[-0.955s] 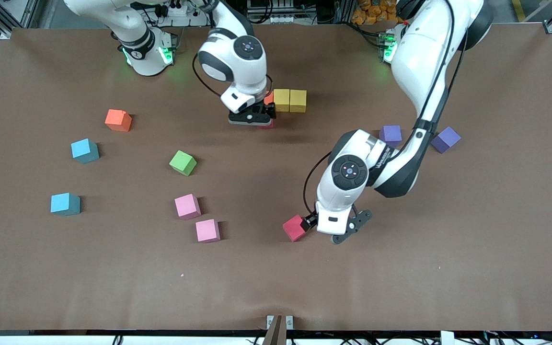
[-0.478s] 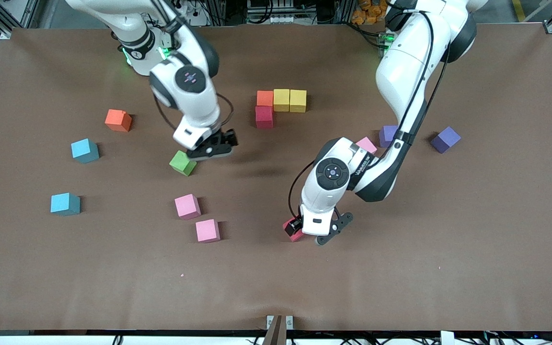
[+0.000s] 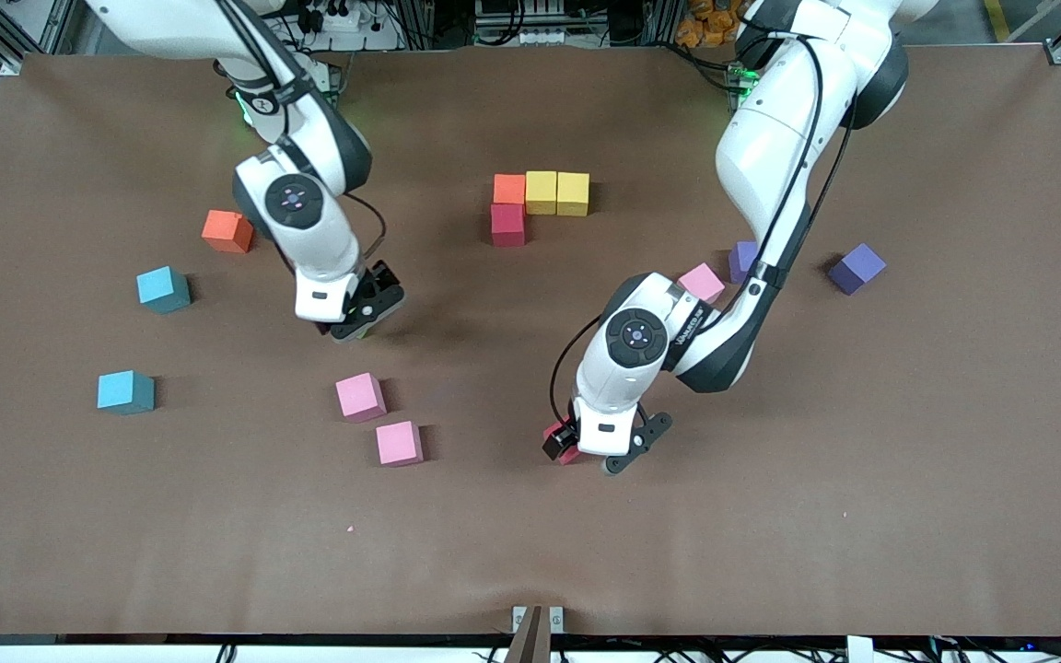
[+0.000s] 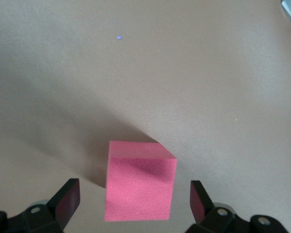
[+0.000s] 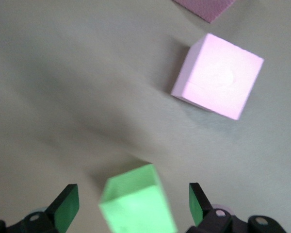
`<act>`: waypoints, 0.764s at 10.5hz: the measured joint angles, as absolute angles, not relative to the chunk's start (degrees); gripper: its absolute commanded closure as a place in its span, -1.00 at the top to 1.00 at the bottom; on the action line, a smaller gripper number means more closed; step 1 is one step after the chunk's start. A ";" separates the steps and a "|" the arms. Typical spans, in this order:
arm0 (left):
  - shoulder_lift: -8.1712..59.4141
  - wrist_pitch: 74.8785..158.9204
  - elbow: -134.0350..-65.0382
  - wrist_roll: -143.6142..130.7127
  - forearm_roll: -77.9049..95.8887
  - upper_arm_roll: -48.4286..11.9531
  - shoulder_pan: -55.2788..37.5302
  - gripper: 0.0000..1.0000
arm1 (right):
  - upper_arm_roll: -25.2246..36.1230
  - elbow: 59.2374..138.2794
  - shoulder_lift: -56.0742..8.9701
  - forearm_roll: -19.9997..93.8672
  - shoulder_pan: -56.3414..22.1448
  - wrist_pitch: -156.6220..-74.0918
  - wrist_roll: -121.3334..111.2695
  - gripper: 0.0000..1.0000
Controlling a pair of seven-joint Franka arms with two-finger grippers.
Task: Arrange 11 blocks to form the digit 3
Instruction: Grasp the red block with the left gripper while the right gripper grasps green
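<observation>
Small matte foam cubes lie flat on the bench: an orange-red cube [image 3: 509, 188] touching two yellow cubes [image 3: 557, 192] in a row, a dark red cube [image 3: 507, 224] touching it, nearer the camera. Three pink cubes [image 3: 379, 420], two purple cubes [image 3: 856, 268], an orange cube [image 3: 227, 231] lie scattered.

I see matt, faintly grainy foam-like blocks such as the red block [image 4: 139, 187], a dull brown paper-like cover on the counter [image 3: 770, 516], and glossy white plastic arm shells.

**Both arms closing in on cubes**

The right gripper [image 3: 353, 318], having left the partly built figure, is now hanging open over the green cube [image 5: 136, 201]. The left gripper [image 3: 597, 450] is hovering open above the red cube [image 4: 139, 188], apparently not yet clamped.
</observation>
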State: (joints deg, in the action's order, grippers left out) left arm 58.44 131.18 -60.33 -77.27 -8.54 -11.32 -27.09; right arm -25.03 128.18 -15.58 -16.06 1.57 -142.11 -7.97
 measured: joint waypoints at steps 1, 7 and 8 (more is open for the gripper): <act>58.74 131.79 -60.31 -77.64 -8.54 -11.32 -27.30 1.00 | -25.02 128.67 -15.83 -16.06 3.18 -142.55 -11.84 1.00; 60.46 133.75 -60.19 -77.76 -8.54 -11.22 -27.44 1.00 | -25.72 134.47 -17.46 -16.06 2.81 -148.60 -17.66 1.00; 60.83 134.15 -60.18 -77.76 -8.54 -11.20 -27.44 1.00 | -25.71 135.16 -17.67 -16.10 2.82 -149.14 -18.50 1.00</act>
State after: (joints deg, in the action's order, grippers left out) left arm 60.83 134.15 -60.18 -77.76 -8.54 -11.20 -27.44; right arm -25.71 135.16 -17.67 -16.10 2.82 -149.14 -18.50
